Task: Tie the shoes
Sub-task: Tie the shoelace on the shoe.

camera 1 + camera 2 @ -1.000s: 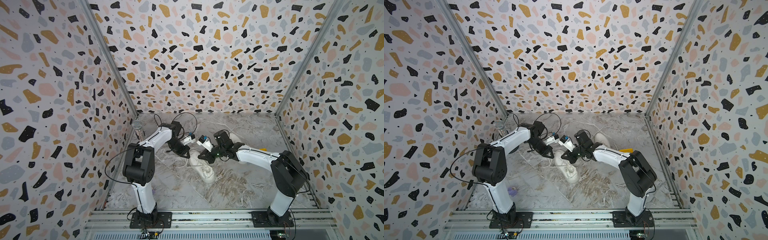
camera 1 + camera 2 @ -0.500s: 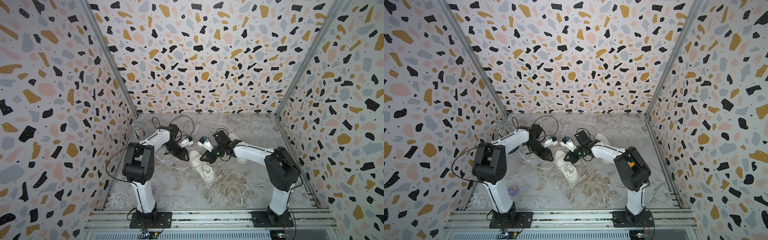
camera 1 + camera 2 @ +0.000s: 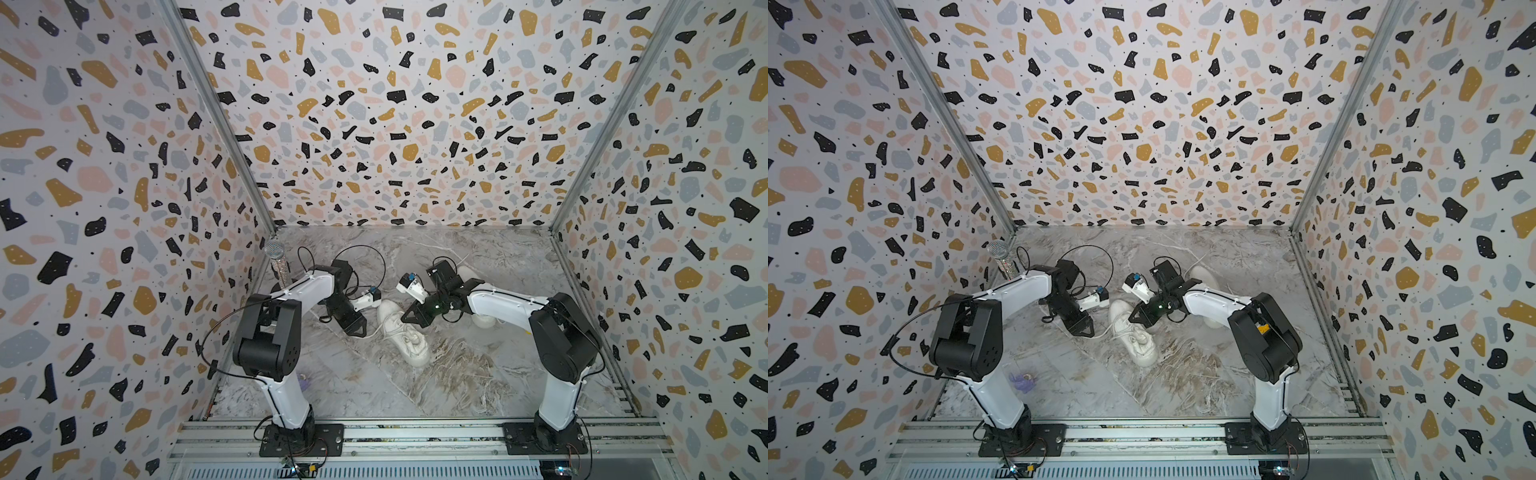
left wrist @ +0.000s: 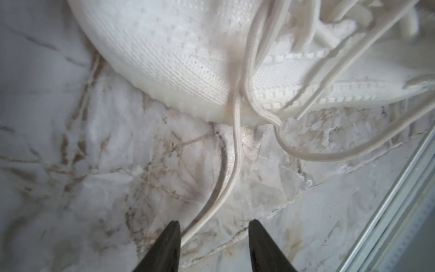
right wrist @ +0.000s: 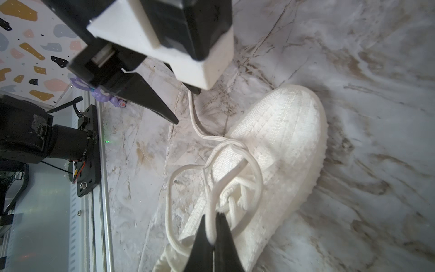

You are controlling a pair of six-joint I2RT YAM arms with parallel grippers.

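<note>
One cream knit shoe [image 3: 405, 336] [image 3: 1136, 334] lies mid-floor with its white laces loose. The other shoe [image 3: 482, 321] [image 3: 1202, 272] lies behind it, mostly hidden by my right arm. My left gripper [image 4: 214, 223] [image 3: 354, 328] is open just above the floor beside the near shoe [image 4: 176, 58]. A lace end [image 4: 235, 146] runs loose between its fingers, close to one of them. My right gripper [image 5: 211, 227] [image 3: 409, 318] is shut on a lace loop [image 5: 213, 195] over the shoe's [image 5: 282, 141] tongue. The left gripper [image 5: 186, 108] also shows in the right wrist view.
A silver microphone [image 3: 276, 262] [image 3: 1000, 257] stands by the left wall. A small purple toy [image 3: 1023, 380] [image 5: 103, 94] lies near the left arm's base. Patterned walls close three sides, and a metal rail [image 3: 415, 432] runs along the front.
My left gripper has opened and let go of the lace end, which now lies slack between its fingers. The right gripper stays shut on its loop.
</note>
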